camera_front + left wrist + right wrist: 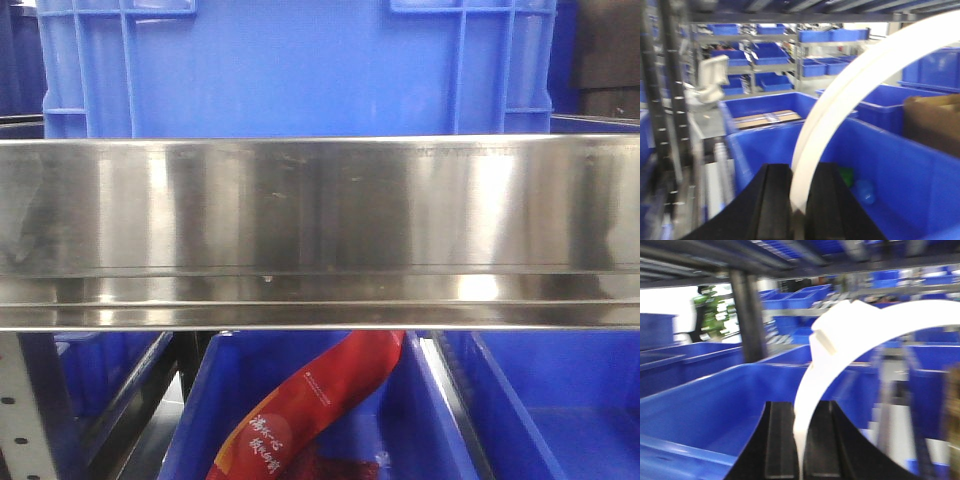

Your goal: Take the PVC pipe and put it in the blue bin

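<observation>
Spanning the front view from edge to edge, a steel shelf rail (320, 230) is the biggest thing we see, with a blue crate (300, 70) above it and a red packet (300, 410) at lower centre. At the left wrist, a blue bin (920, 180) fills the lower frame, and the white PVC pipe (835, 100) arches over it from bottom centre to upper right. The left gripper (800, 172) is clamped on its lower end. At the right wrist, the right gripper (801, 415) likewise pinches curved white pipe at bottom centre. We cannot tell whether both hold one piece.
</observation>
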